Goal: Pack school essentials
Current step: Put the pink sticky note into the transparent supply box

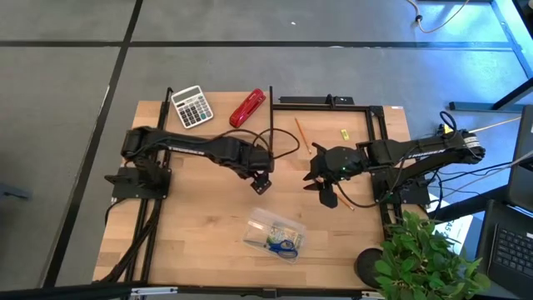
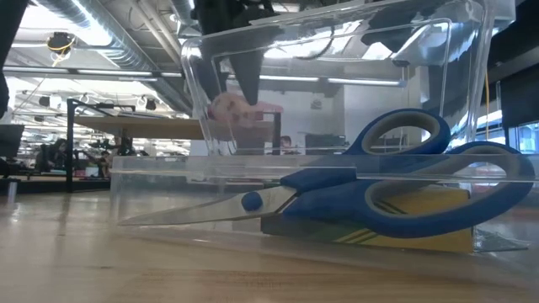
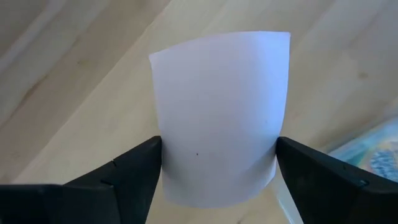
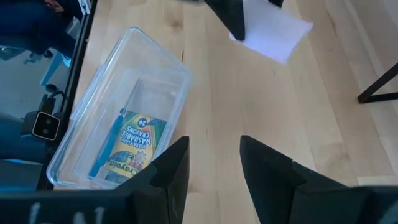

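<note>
While the left gripper [image 1: 261, 185] hangs over the middle of the table [image 1: 191, 242], note that its two fingers [image 3: 134, 171] are clamped on the opposite edges of a pale sticky-note pad [image 3: 219, 118]. The pad bows slightly between them. An edge grip of this kind leaves the underside free, so you can probably lower the pad into a container and release it cleanly.

The clear plastic box [image 1: 273, 234] lies near the table's front edge, open side up and well apart from both arms. It already holds the blue-handled scissors [image 2: 396, 181], which stand on edge beside a yellow crayon box [image 4: 134, 148]. Standing on edge, they leave room beside them for further items.

The right gripper [image 1: 326, 190] hovers just beside the left one with its fingers parted and nothing between them. Treat this arm as waiting.

Items not yet packed lie towards the back of the table: an orange pencil [image 1: 301, 134] and a small yellow piece [image 1: 343, 133]. The calculator [image 1: 191, 107] and the red stapler [image 1: 248, 108] sit at the back edge.

Readable writing is limited to the crayon box. In the right wrist view its label appears to read "CRAYONS", with a round badge above that may carry the figure 24; the remaining print is too small to read.
</note>
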